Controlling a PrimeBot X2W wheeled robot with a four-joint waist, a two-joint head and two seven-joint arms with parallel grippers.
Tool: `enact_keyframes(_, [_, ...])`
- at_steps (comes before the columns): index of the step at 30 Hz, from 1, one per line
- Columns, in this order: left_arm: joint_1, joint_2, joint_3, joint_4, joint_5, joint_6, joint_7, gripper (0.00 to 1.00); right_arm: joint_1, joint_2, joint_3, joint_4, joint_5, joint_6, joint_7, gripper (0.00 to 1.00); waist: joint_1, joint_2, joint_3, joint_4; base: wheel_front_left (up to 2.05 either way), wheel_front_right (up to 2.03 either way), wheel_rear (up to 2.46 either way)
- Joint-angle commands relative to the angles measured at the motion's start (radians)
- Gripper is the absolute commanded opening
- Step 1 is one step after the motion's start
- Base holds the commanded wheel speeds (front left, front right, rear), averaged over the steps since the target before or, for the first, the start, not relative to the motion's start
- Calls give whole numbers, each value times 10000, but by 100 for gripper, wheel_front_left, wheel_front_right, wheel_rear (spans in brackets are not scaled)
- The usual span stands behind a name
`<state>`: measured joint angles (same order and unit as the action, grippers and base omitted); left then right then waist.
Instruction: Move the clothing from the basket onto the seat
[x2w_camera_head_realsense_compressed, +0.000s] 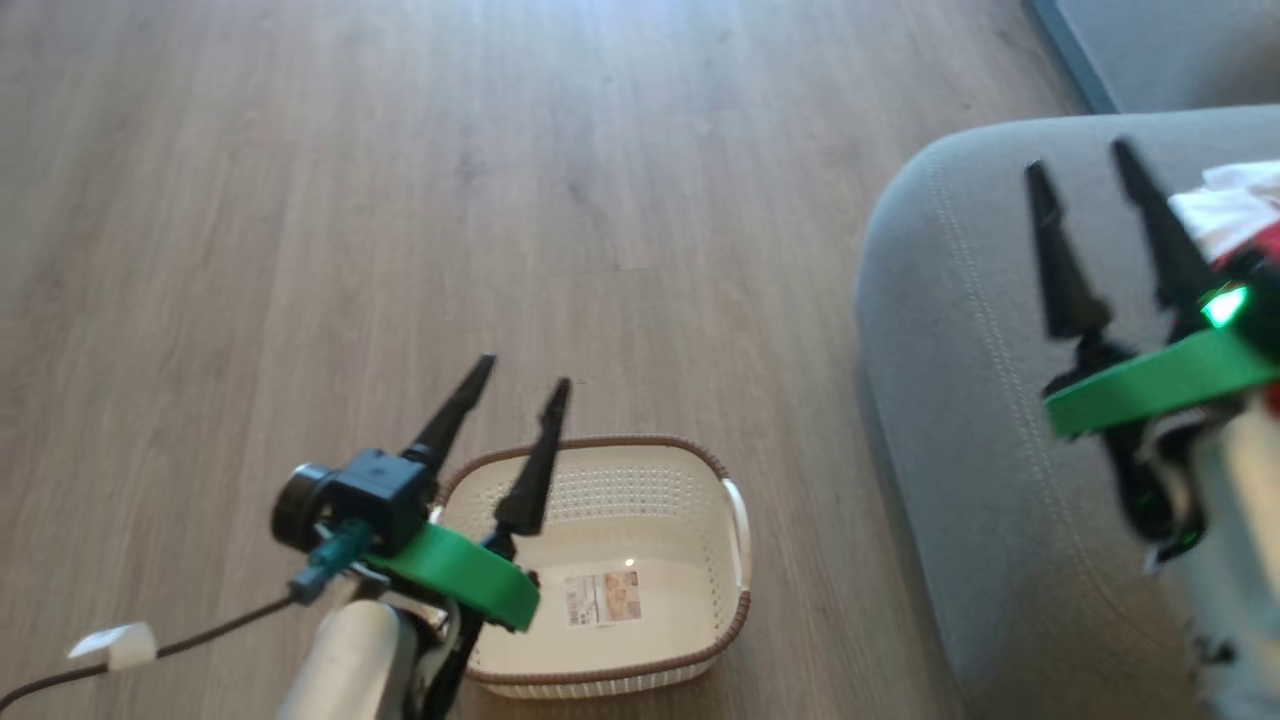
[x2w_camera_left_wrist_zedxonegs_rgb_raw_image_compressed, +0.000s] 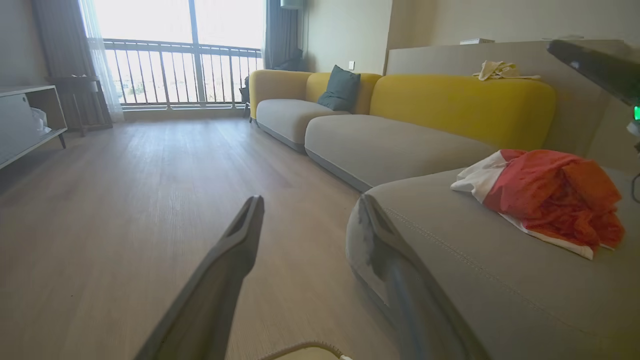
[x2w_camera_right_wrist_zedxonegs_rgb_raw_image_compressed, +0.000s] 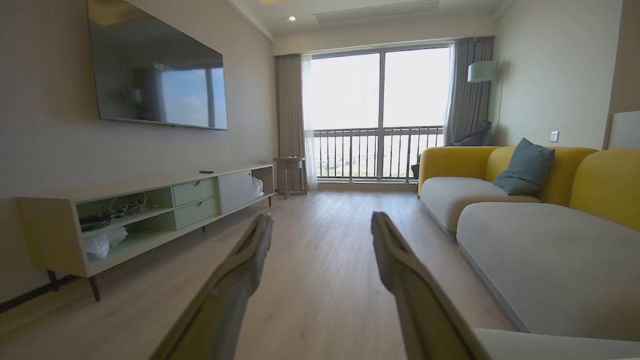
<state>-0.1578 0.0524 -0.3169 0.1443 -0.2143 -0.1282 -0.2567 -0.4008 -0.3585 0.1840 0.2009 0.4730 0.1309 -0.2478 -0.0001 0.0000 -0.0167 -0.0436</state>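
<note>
Clothing (x2w_camera_left_wrist_zedxonegs_rgb_raw_image_compressed: 550, 200) lies bunched on the seat (x2w_camera_left_wrist_zedxonegs_rgb_raw_image_compressed: 450, 280) at the right of the frame, perhaps as one heap. Basket (x2w_camera_head_realsense_compressed: 640, 500) stands on the floor (x2w_camera_head_realsense_compressed: 300, 200), bottom centre. Left pincer (x2w_camera_head_realsense_compressed: 525, 372) and right pincer (x2w_camera_head_realsense_compressed: 1078, 157) are both spread.

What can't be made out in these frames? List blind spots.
Head view: clothing cut off by the right edge, partly behind the right gripper.
Head view: left side of the basket hidden by the left gripper; label sticker print too small to read.
Left wrist view: clothing bunched, garment count unclear; basket cut to a rim sliver by the bottom edge.
</note>
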Motion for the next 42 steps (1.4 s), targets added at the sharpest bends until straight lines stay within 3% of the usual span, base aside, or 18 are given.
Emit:
enact_keyframes(1, [-216,-18,466,-359,-86,84,-51,100,30,85,36,-420,-85,-2,-83,100,1,0,-21,236,0,0,0])
enact_keyframes(5, [-139,-20,848,-506,-152,527,-51,100,1062,780,176,-888,-563,-2,-125,100,1,0,7,726,0,0,0])
enact_keyframes(11, [163,-21,1175,-553,15,1614,-51,100,2490,2041,-780,-1460,-1167,-2,-136,100,1,0,3,1375,0,0,0])
enact_keyframes(17, [413,-21,1247,-476,271,1989,-51,100,3537,2790,-1538,-1295,-1826,-2,-137,100,1,0,14,1694,0,0,0])
enact_keyframes(25, [895,-21,1459,252,372,2168,-51,100,4168,3048,-1738,-976,-2335,-2,-138,100,1,0,-39,1553,0,0,0])
enact_keyframes(32, [980,-22,1527,790,-284,1589,-51,100,4354,3077,-1643,-874,-2631,-2,-139,100,1,0,-94,1444,0,0,0])
enact_keyframes(42, [1000,-22,1581,680,-177,1585,-51,100,4437,3081,-1630,-502,-2452,-2,-139,100,1,0,-133,1433,0,0,0])
